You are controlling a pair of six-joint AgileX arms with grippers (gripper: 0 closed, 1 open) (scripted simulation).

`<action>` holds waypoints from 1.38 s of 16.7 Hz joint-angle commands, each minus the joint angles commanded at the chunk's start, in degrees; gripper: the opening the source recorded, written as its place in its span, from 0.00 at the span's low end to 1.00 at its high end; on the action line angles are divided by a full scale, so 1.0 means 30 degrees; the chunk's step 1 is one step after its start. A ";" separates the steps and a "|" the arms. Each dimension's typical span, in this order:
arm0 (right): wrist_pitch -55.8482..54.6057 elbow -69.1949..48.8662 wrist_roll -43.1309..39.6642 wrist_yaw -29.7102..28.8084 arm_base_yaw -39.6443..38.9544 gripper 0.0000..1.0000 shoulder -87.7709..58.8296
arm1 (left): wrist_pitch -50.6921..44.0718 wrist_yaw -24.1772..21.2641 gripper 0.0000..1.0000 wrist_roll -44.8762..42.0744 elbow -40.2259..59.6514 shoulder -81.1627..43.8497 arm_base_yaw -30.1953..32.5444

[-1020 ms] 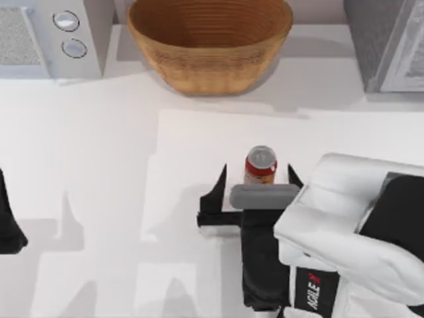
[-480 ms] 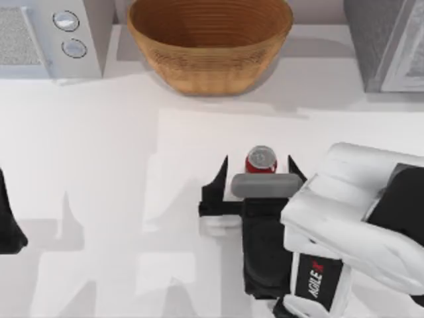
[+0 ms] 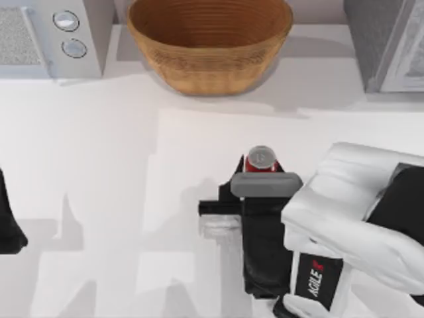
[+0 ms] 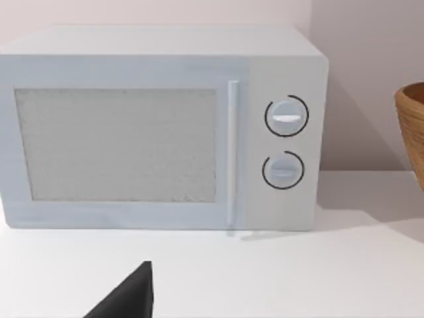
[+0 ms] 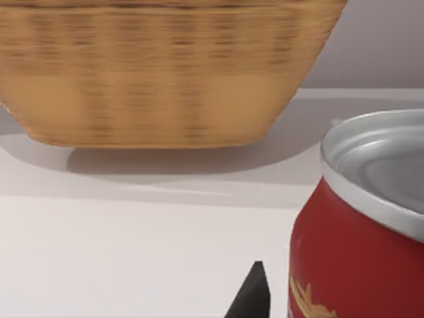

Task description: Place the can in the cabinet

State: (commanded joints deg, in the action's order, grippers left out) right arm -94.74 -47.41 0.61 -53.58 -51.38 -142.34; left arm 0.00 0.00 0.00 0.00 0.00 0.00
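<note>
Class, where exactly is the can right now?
In the top view the can stands upright mid-table, right of centre, between the right gripper's fingers, nearer than the basket.

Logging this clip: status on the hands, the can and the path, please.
Right hand closed around the can at table centre. Left hand parked at the table's left edge. Cabinet far right; basket stands left of that path.

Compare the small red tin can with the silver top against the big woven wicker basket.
The small red tin can is far smaller than the woven wicker basket. The can is a straight metal cylinder sealed by a shiny lid; the basket is a tan bowl flaring to an open mouth. The can stands mid-table between the right gripper fingers; the basket sits at the table's back edge, untouched. Both are upright and round from above.
</note>
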 joint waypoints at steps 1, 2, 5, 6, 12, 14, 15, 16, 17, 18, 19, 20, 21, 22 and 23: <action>0.0000 0.0000 0.0000 0.0000 0.0000 0.25 0.0000 | 0.0000 0.0000 1.00 0.0000 0.0000 0.0000 0.0000; 0.0000 0.0000 0.0000 0.0000 0.0000 0.17 0.0000 | 0.0000 0.0000 1.00 0.0000 0.0000 0.0000 0.0000; 0.0000 0.0000 0.0000 0.0000 0.0000 0.00 0.0000 | 0.0000 0.0000 1.00 0.0000 0.0000 0.0000 0.0000; 0.0000 0.0000 0.0000 0.0000 0.0000 0.00 0.0000 | 0.0000 0.0000 1.00 0.0000 0.0000 0.0000 0.0000; 0.0000 0.0000 0.0000 0.0000 0.0000 0.00 0.0000 | 0.0000 0.0000 1.00 0.0000 0.0000 0.0000 0.0000; 0.0021 -0.0007 0.0040 0.0011 -0.0047 0.00 0.0025 | 0.0000 0.0000 1.00 0.0000 0.0000 0.0000 0.0000; 0.0142 -0.0051 0.0079 0.0028 -0.0052 0.00 0.0241 | 0.0000 0.0000 1.00 0.0000 0.0000 0.0000 0.0000; 0.0430 -0.0084 0.0113 0.0050 -0.0057 0.00 0.0645 | 0.0000 0.0000 1.00 0.0000 0.0000 0.0000 0.0000; 0.0854 -0.0090 0.0129 0.0070 -0.0061 0.00 0.1163 | 0.0000 0.0000 1.00 0.0000 0.0000 0.0000 0.0000; 0.1425 -0.0063 0.0126 0.0083 -0.0063 0.00 0.1799 | 0.0000 0.0000 1.00 0.0000 0.0000 0.0000 0.0000; 0.2094 -0.0014 0.0116 0.0090 -0.0060 0.00 0.2514 | 0.0000 0.0000 1.00 0.0000 0.0000 0.0000 0.0000; 0.2856 0.0048 0.0104 0.0091 -0.0052 0.00 0.3307 | 0.0000 0.0000 1.00 0.0000 0.0000 0.0000 0.0000; 0.3673 0.0114 0.0097 0.0087 -0.0041 0.00 0.4147 | 0.0000 0.0000 1.00 0.0000 0.0000 0.0000 0.0000; 0.4533 0.0184 0.0095 0.0081 -0.0027 0.00 0.5022 | 0.0000 0.0000 1.00 0.0000 0.0000 0.0000 0.0000; 0.5411 0.0255 0.0097 0.0074 -0.0014 0.00 0.5913 | 0.0000 0.0000 1.00 0.0000 0.0000 0.0000 0.0000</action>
State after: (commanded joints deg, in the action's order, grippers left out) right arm -78.51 -46.64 0.90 -53.36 -51.43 -124.60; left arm 0.00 0.00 0.00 0.00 0.00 0.00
